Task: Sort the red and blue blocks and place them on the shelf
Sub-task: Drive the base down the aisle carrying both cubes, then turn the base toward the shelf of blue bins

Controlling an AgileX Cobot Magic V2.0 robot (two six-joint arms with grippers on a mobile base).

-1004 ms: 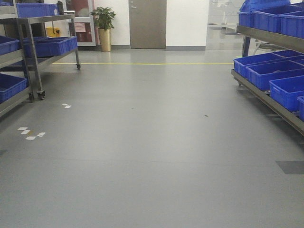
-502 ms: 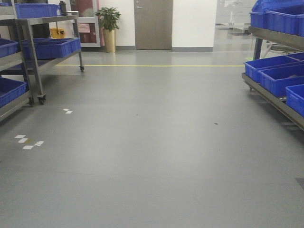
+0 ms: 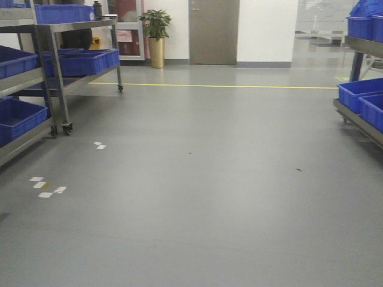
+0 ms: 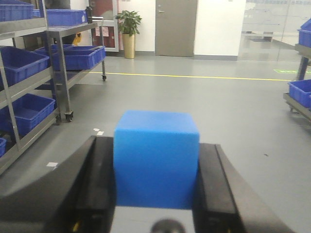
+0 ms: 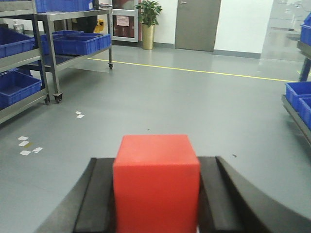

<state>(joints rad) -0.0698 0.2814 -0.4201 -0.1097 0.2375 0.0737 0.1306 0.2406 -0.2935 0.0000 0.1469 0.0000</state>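
In the left wrist view, my left gripper is shut on the bright blue block, with one black finger against each side. My right gripper is likewise shut on the bright red block. Both blocks are held above the grey floor. A steel shelf with blue bins stands at the left, also visible as the left shelf from the wrist. Another shelf runs along the right edge. Neither gripper shows in the front view.
A wheeled steel rack with blue bins stands at the back left. White tape marks lie on the floor. A yellow floor line, a potted plant and a closed door lie ahead.
The front view has swung left and moved forward: the door, plant and left racks slid right in frame, and the right shelf has mostly left the frame.
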